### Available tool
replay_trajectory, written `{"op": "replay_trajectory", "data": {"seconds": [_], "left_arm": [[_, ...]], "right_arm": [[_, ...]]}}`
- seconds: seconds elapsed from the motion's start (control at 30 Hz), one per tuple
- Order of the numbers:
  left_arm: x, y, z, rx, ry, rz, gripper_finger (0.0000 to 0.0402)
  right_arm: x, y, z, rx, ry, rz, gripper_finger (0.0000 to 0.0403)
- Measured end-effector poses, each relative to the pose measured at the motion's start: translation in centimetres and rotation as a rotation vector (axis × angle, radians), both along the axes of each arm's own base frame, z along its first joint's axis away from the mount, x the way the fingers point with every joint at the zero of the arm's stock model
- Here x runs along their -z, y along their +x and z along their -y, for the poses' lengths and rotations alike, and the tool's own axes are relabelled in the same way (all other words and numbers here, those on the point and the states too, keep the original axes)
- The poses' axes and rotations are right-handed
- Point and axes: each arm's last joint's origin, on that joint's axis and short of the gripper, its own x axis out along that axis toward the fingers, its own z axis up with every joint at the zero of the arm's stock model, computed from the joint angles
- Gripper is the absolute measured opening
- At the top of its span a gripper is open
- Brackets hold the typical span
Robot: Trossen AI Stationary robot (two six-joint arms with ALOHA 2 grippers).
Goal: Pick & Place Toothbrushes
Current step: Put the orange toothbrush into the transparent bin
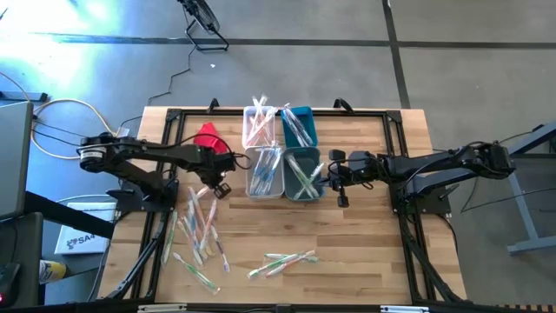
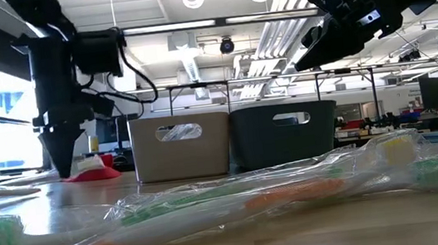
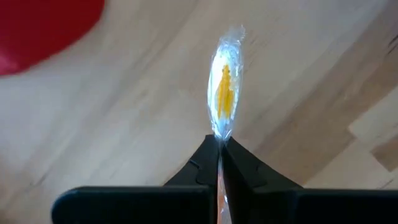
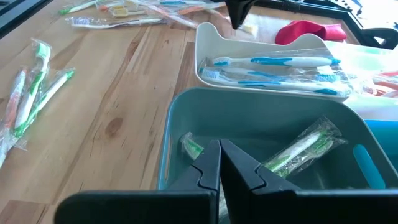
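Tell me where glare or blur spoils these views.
High view: bright window glare on the grey floor at upper left. Low view: the nearest clear-wrapped orange-handled toothbrush is out of focus. Left wrist view: the red cloth is soft-edged; the wrapped orange toothbrush glints.

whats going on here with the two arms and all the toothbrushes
The robot is sorting wrapped toothbrushes from the wooden table into four small bins. The left gripper is shut on an orange toothbrush in its wrapper, just left of the bins near the red cloth. The right gripper is shut and empty, hanging over the teal bin that holds green toothbrushes. Blue ones already lie in the white bin beside it. Many more are still scattered on the table.
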Motion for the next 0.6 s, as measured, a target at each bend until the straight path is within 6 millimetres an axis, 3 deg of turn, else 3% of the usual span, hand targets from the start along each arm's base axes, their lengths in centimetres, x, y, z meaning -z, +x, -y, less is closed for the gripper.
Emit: {"op": "replay_trajectory", "data": {"seconds": [0.27, 0.6], "left_arm": [[-3.7, 1.1, -0.5, 0.033, 0.118, 0.105, 0.0001], [-9.5, -0.2, -0.6, -0.007, 0.273, 0.203, 0.0]], "right_arm": [[0.0, 0.0, 0.0, 0.0, 0.0, 0.0, 0.0002], [0.0, 0.0, 0.0, 0.0, 0.0, -0.002, 0.0002]]}}
